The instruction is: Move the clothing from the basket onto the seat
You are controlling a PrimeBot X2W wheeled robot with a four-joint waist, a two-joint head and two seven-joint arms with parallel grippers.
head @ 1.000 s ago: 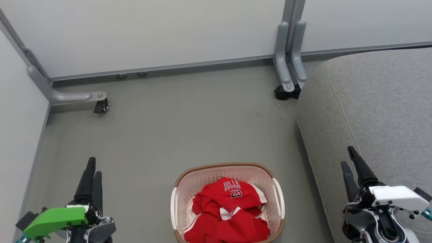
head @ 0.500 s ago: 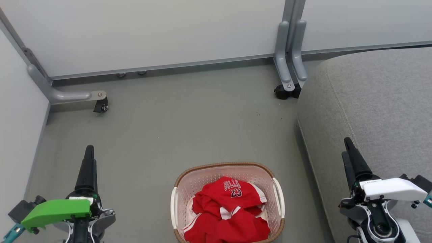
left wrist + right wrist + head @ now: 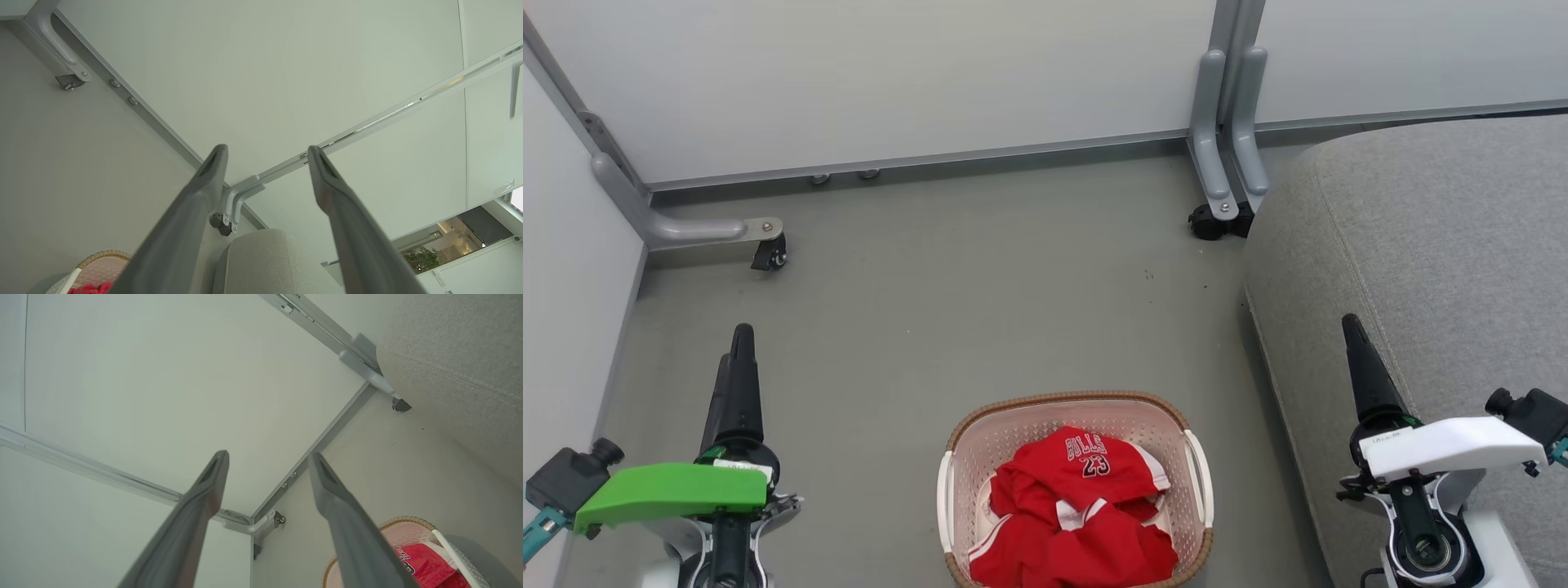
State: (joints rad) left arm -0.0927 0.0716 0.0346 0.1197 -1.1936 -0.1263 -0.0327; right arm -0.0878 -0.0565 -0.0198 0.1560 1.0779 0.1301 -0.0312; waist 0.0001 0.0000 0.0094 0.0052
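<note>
The red clothing (image 3: 1078, 514) lies crumpled in the cream basket (image 3: 1062, 402) on the floor at the bottom centre, its "BULLS 23" print facing up. To the right rises the large grey seat (image 3: 1445, 245). My left gripper (image 3: 737, 343) hovers over the floor left of the basket, and my right gripper (image 3: 1352, 327) hovers at the seat's near edge. In the left wrist view my left gripper (image 3: 265, 149) is open and empty, pointing towards the back walls, with the basket (image 3: 102, 265) and the seat (image 3: 265, 261) at the bottom edge. My right gripper (image 3: 267, 455) is open too, with the clothing (image 3: 425, 563) at the lower right.
Pale partition walls close off the back and left. Their wheeled feet stand at the back left (image 3: 768, 253) and beside the seat's far corner (image 3: 1217, 220). Grey floor (image 3: 972, 310) stretches between the basket and the walls.
Both grippers have risen a little, and their wrists have turned so the fingers show edge-on. The basket and clothing have not moved.
</note>
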